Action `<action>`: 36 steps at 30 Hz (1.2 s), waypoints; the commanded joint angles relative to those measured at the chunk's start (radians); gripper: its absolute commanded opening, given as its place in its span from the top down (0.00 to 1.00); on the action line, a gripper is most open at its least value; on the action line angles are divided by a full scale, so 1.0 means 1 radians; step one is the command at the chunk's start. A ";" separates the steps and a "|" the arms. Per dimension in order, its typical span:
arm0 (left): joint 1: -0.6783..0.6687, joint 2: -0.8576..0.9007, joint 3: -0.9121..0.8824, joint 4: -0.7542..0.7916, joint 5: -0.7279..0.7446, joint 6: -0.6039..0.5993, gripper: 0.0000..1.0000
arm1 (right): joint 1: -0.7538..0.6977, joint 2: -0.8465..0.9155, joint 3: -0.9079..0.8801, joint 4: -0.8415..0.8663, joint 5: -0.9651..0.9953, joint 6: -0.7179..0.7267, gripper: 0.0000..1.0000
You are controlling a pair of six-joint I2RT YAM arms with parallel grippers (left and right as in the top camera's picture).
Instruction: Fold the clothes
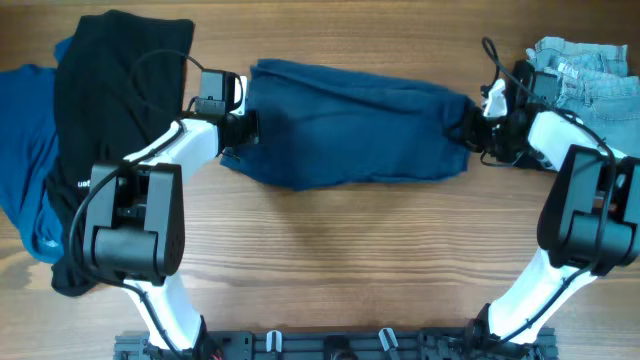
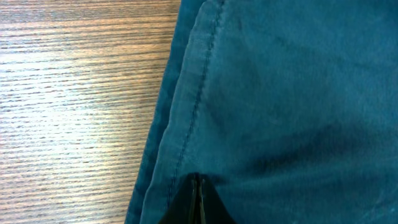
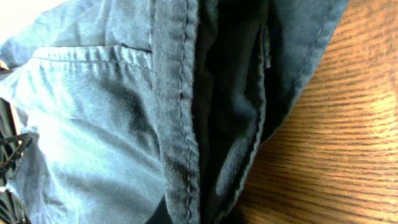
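A dark blue pair of trousers (image 1: 350,125) lies folded lengthwise across the middle of the wooden table. My left gripper (image 1: 238,130) is at its left end; in the left wrist view the fingertips (image 2: 199,186) are pressed together over the stitched hem (image 2: 186,112), shut on the fabric. My right gripper (image 1: 472,130) is at the right end; in the right wrist view the seam and waist layers (image 3: 186,124) run between the fingers (image 3: 205,214), shut on the cloth.
A black garment (image 1: 110,110) and a blue garment (image 1: 25,150) are piled at the left. Light denim shorts (image 1: 585,75) lie at the far right behind my right arm. Bare wood (image 1: 350,260) fills the front.
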 commanded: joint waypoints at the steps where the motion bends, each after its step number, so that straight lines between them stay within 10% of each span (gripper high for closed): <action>1: -0.011 0.057 -0.045 -0.012 -0.019 -0.021 0.96 | 0.034 -0.106 0.068 -0.056 -0.038 -0.025 0.96; 18: -0.011 0.057 -0.045 -0.001 -0.019 -0.040 0.96 | 0.749 -0.221 0.069 0.407 0.351 0.499 0.96; 36: 0.011 0.008 -0.042 -0.062 -0.108 -0.074 0.96 | 0.853 -0.067 0.069 0.626 0.414 0.682 0.96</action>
